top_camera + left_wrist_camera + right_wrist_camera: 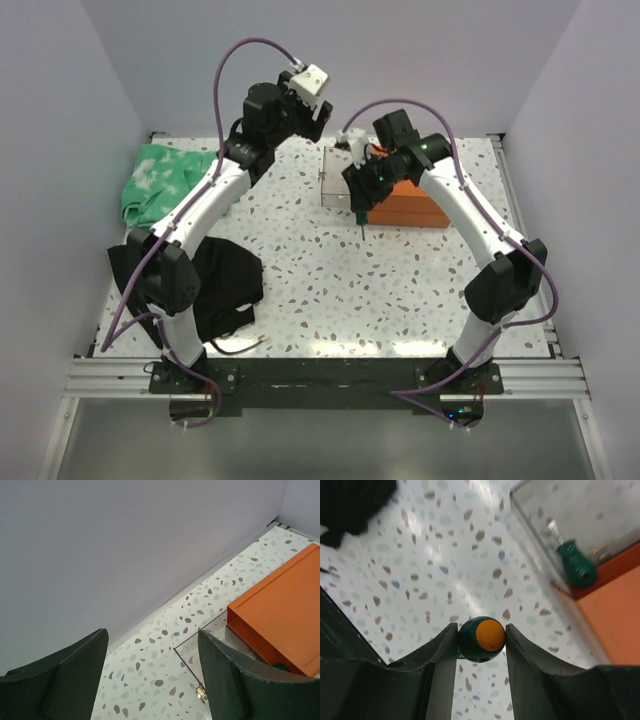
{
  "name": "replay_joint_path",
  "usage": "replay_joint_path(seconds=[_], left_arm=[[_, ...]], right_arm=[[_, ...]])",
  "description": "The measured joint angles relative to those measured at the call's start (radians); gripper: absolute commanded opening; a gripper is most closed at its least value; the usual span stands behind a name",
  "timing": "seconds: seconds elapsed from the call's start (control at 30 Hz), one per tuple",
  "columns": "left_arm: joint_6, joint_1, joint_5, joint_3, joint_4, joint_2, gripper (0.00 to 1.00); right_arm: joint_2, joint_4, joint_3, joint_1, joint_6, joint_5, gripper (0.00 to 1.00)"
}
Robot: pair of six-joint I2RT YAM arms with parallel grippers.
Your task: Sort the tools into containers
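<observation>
One green screwdriver [481, 639] clamped between right fingers [439, 672] | left fingers [70, 680] spread apart

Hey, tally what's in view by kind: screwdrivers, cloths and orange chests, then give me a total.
Screwdrivers: 2 (held screwdriver in the right end effector, second screwdriver in the drawer)
Cloths: 2 (green cloth, black cloth)
Orange chests: 1 (orange chest)
Total: 5
</observation>
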Motion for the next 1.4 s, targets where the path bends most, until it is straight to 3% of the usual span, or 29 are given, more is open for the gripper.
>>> replay_joint_path(seconds=[0.23,0.37,0.4,0.43,0.47,0.57,0.77,0.87,0.93,1.0,1.2,1.4], left_arm=[[-0.013,0.024,-0.042,-0.082,-0.002,-0.108,0.77],[-0.028,0.042,-0.043,-0.135,0.002,-0.184,0.77],[-0.030,0.045,-0.044,-0.149,0.005,-0.200,0.77],[-0.032,0.048,-0.044,-0.164,0.006,-0.212,0.77],[-0.034,0.049,-0.044,-0.177,0.008,-0.221,0.77],[-0.034,0.050,-0.042,-0.221,0.017,-0.227,0.77],[-0.034,0.055,-0.022,-0.356,0.049,-0.212,0.75],[-0.034,0.064,0.006,-0.423,0.078,-0.176,0.64],[-0.034,0.070,0.031,-0.443,0.089,-0.132,0.58],[-0.034,0.075,0.055,-0.444,0.095,-0.087,0.56],[-0.035,0.078,0.131,-0.441,0.115,0.017,0.50],[-0.056,0.078,0.229,-0.401,0.153,0.100,0.49]], right_arm=[[0.201,0.107,0.389,0.005,0.049,-0.005,0.00],[0.338,0.154,0.497,0.004,0.052,0.077,0.04],[0.365,0.166,0.504,0.004,0.050,0.105,0.11],[0.388,0.175,0.504,0.003,0.048,0.132,0.34],[0.407,0.178,0.504,0.001,0.048,0.153,0.44],[0.444,0.183,0.504,-0.012,0.065,0.177,0.60],[0.422,0.219,0.520,-0.076,0.108,0.195,0.63],[0.379,0.231,0.507,-0.123,0.131,0.193,0.54],[0.326,0.246,0.461,-0.166,0.135,0.194,0.31],[0.270,0.259,0.396,-0.213,0.134,0.197,0.01],[0.151,0.315,0.153,-0.322,0.126,0.214,0.00],[0.149,0.314,0.043,-0.314,0.110,0.224,0.00]])
